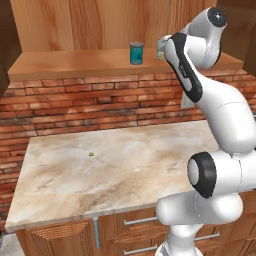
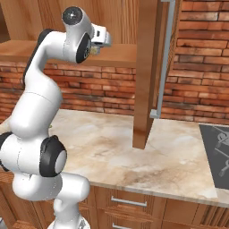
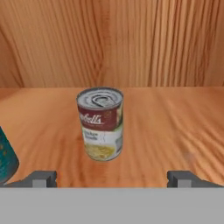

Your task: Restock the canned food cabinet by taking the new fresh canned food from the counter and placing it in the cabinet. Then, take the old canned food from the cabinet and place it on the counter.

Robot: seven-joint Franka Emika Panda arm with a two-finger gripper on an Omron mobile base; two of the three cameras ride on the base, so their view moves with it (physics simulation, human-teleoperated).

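Cabinet shelf holds both cans upright: teal can stands toward the middle of the board, and the red-and-white labelled can sits apart from it on the same board, in front of the wood-panel back. Gripper is level with the shelf, spread wide and empty, fingertips either side of the labelled can but short of it. Counter below the cabinet carries only a tiny speck.

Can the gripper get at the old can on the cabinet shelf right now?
Probably yes. The open gripper faces the old can with bare shelf between, and the teal can stands off to one side.
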